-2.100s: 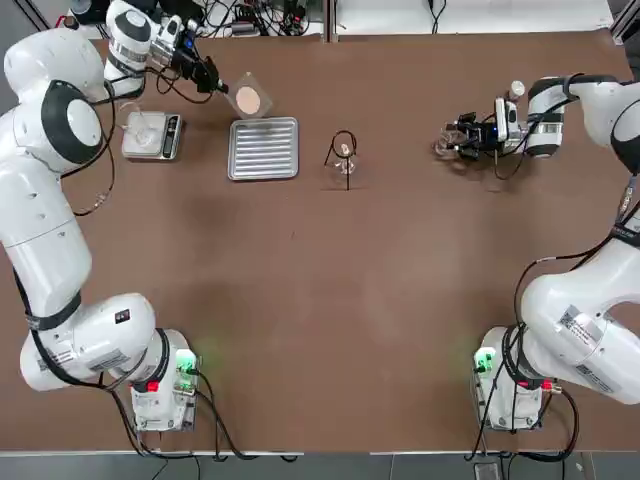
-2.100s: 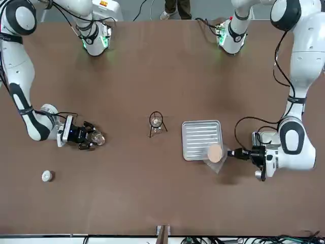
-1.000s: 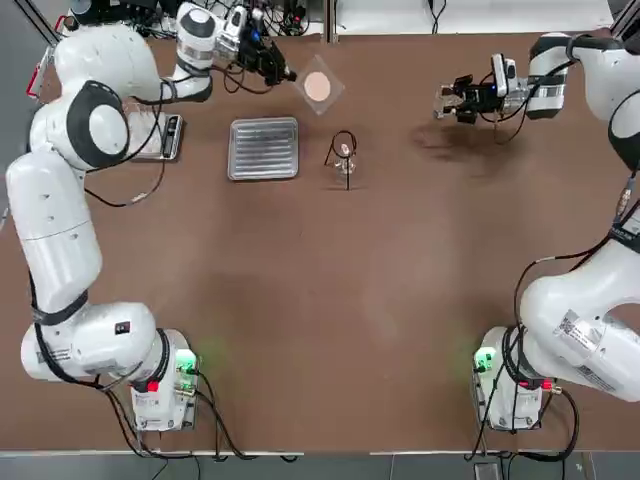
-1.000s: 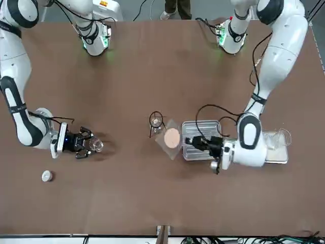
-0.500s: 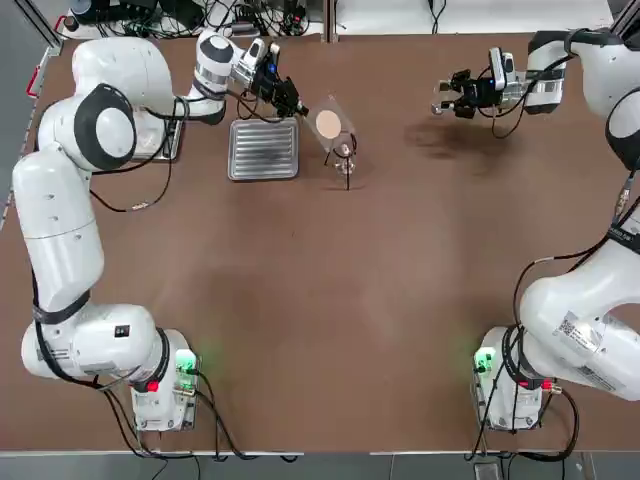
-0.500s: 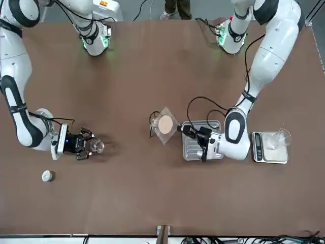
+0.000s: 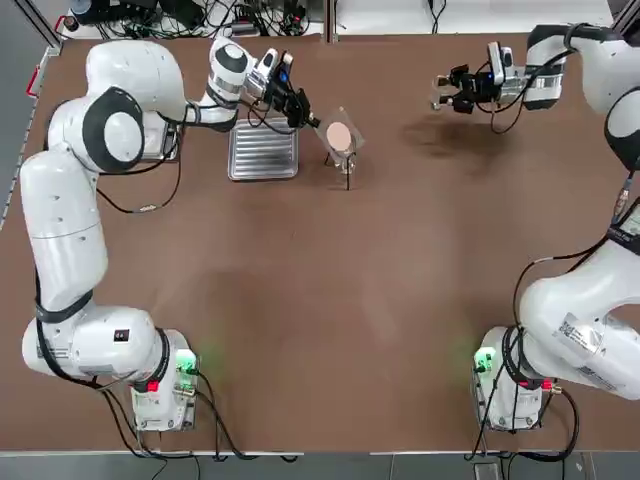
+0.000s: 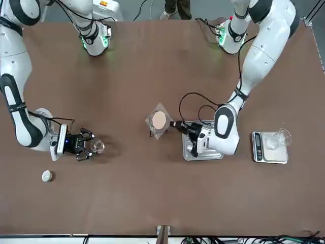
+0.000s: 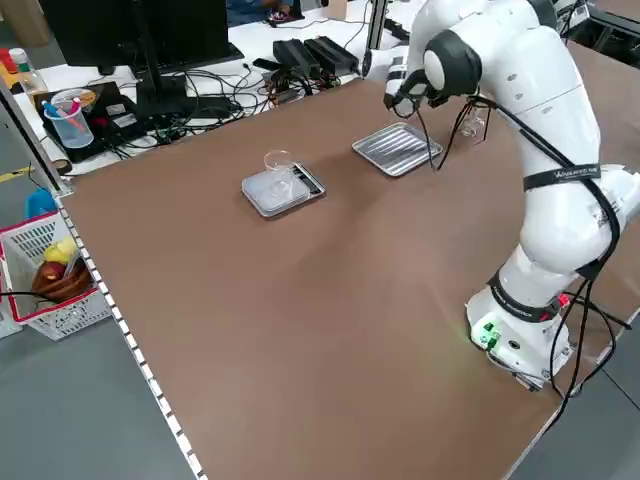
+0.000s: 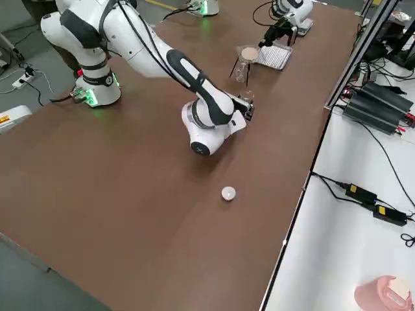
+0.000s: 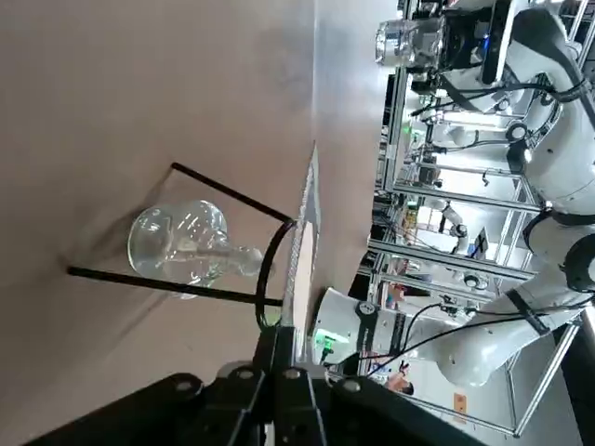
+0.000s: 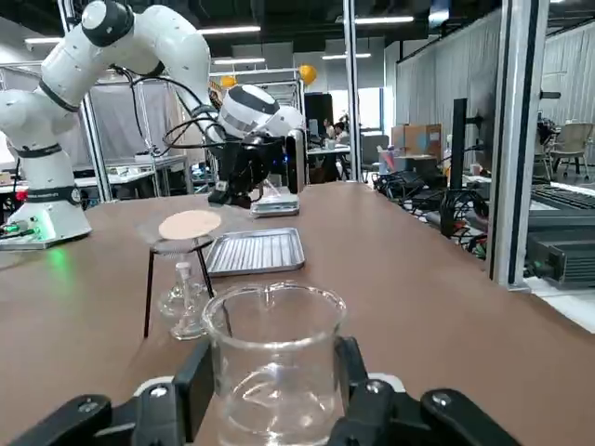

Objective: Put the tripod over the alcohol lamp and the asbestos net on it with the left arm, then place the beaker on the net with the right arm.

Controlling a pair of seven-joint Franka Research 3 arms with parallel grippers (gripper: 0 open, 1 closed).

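Clock directions are read off the top view, 12 being the table edge across from the robot. The asbestos net (image 7: 339,137) was gripped by its edge in the closed left gripper (image 7: 316,122), near 12 o'clock from the table's middle. It was held roughly flat right at the tripod's ring; whether the two were touching couldn't be told. The tripod (image 11: 167,284) was already stood around the alcohol lamp (image 11: 181,243), upright, same 12 o'clock spot. The beaker (image 12: 274,390) was clamped between the fingers of the right gripper (image 8: 86,142), out toward 1 to 2 o'clock, well apart from the tripod. The ridged tray (image 8: 203,152) was seen at 11, partly under the left arm, the scale (image 8: 271,155) with a glass vessel (image 8: 284,136) around 10, and the white cap (image 8: 46,176) around 2.
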